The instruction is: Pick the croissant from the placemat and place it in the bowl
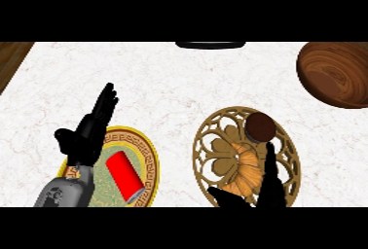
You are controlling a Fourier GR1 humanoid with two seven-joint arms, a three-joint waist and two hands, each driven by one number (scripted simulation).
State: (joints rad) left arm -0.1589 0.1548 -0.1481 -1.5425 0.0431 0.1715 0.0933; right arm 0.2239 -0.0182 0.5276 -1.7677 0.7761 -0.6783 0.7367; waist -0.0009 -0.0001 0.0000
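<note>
The golden-brown croissant [244, 169] lies on a round, gold openwork placemat [204, 146] at the lower right of the counter. My right hand [267, 192] comes in from the lower edge and is open. Its straight fingers [270, 158] run along the croissant's right side, and its thumb spreads out below the croissant's near end. I cannot tell whether the hand touches it. The dark wooden bowl [335, 73] stands at the far right, well beyond the placemat. My left hand [87, 133] rests open with fingers up at the left.
A dark brown round item [260, 125] sits on the placemat's far side, just beyond the croissant. Under my left forearm lies a yellow-rimmed green plate [149, 158] with a red can [123, 176] on it. A black object [210, 44] shows at the far edge.
</note>
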